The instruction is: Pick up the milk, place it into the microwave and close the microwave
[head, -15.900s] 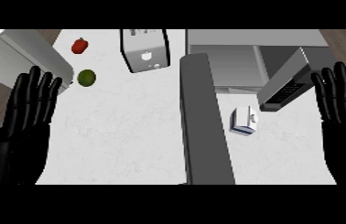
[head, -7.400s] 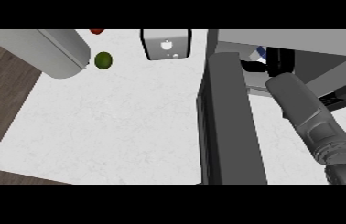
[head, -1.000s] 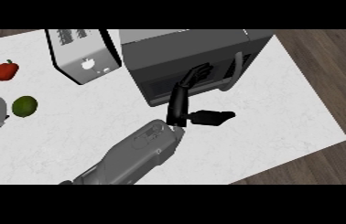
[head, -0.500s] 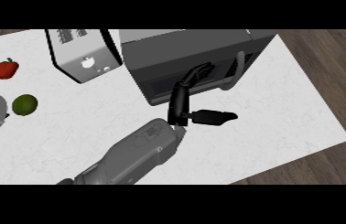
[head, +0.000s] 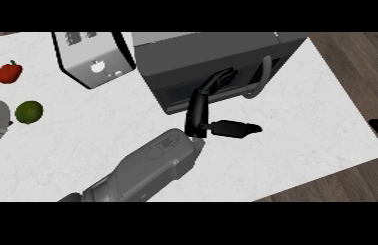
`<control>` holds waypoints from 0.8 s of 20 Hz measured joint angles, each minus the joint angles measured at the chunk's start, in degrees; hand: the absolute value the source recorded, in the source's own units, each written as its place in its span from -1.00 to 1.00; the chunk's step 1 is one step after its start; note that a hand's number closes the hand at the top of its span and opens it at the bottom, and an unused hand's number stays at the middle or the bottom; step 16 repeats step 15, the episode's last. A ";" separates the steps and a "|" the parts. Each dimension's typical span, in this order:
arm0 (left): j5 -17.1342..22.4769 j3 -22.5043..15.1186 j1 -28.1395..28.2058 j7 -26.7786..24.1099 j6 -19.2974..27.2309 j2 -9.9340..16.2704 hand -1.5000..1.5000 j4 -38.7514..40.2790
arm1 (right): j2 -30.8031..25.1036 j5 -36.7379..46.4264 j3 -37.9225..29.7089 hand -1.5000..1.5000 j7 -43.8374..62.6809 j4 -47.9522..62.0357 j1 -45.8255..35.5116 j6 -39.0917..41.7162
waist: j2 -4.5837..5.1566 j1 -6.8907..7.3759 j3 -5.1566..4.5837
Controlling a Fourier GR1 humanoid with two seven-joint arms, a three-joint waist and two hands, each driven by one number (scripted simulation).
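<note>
Where the grey left forearm (head: 148, 171) comes in from the near edge, left of centre, it lies slanted across the white tabletop (head: 303, 134), running far and to the right. Left hand (head: 197, 114) at its end is black and stretched out long toward the microwave (head: 207, 51). Thumb (head: 236, 129) sticks out to the right, low over the tabletop, apart from everything else. Fingers (head: 218, 81) are released, not clenched: extended, tips only slightly bent, and laid against the microwave's near face. They grasp nothing.

Microwave: dark grey box, right of centre at the far side. Door sits flush against the body, shut. Curved grey handle (head: 263, 78) is on the front, just right of the fingertips; the fingers are beside it, not around it.

Milk: not visible anywhere in this view. Whether it sits behind the shut door cannot be told.

Left of the hand, well apart, a green round fruit (head: 29, 111) lies on the tabletop near the left edge. Farther off, a silver toaster (head: 88, 59) stands just left of the microwave. A red fruit (head: 9, 72) lies left of the toaster, at the left edge. Wooden floor (head: 347, 64) shows beyond the tabletop's right side.

Right hand: only a black tip shows, at the right edge.
</note>
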 measured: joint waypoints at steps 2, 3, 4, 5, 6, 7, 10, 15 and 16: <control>0.48 -0.10 -0.09 -0.61 -0.16 0.00 -1.00 0.11 | 1.14 -2.32 0.49 -1.00 0.55 1.39 0.03 1.36 | 0.09 0.01 0.01; 0.73 -0.20 -0.16 -0.89 -0.29 0.00 -1.00 0.20 | 1.48 -3.38 0.61 -1.00 0.89 2.02 -0.12 1.98 | 0.12 0.04 0.00; 1.00 -0.19 -0.22 -1.04 -0.29 0.01 -1.00 0.30 | 1.63 -4.28 0.69 -1.00 1.15 2.58 -0.26 2.64 | 0.12 -0.02 0.00; 1.28 -0.22 -0.24 -1.29 -0.36 0.01 -1.00 0.33 | 1.80 -5.12 0.78 -1.00 1.43 3.15 -0.41 3.22 | 0.14 -0.04 -0.01; 1.57 -0.30 -0.29 -1.46 -0.42 0.01 -1.00 0.39 | 1.86 -5.88 0.78 -1.00 1.73 3.73 -0.72 3.71 | 0.14 -0.04 -0.02; 1.86 -0.36 -0.32 -1.64 -0.47 0.01 -1.00 0.51 | 1.80 -6.64 0.74 -1.00 2.10 4.25 -1.01 4.22 | 0.09 -0.08 -0.04; 2.54 -0.56 -0.45 -2.37 -0.53 0.01 -1.00 0.76 | 1.52 -8.61 0.45 -1.00 2.89 6.06 -1.82 5.60 | 0.10 -0.13 -0.02; 3.49 -0.79 -0.56 -3.81 -0.85 0.01 -1.00 1.18 | 0.68 -11.29 -0.12 -1.00 4.21 8.60 -3.15 7.34 | 0.18 -0.21 0.00; 3.49 -0.79 -0.56 -3.81 -0.85 0.01 -1.00 1.18 | 0.68 -11.29 -0.12 -1.00 4.21 8.60 -3.15 7.34 | 0.18 -0.21 0.00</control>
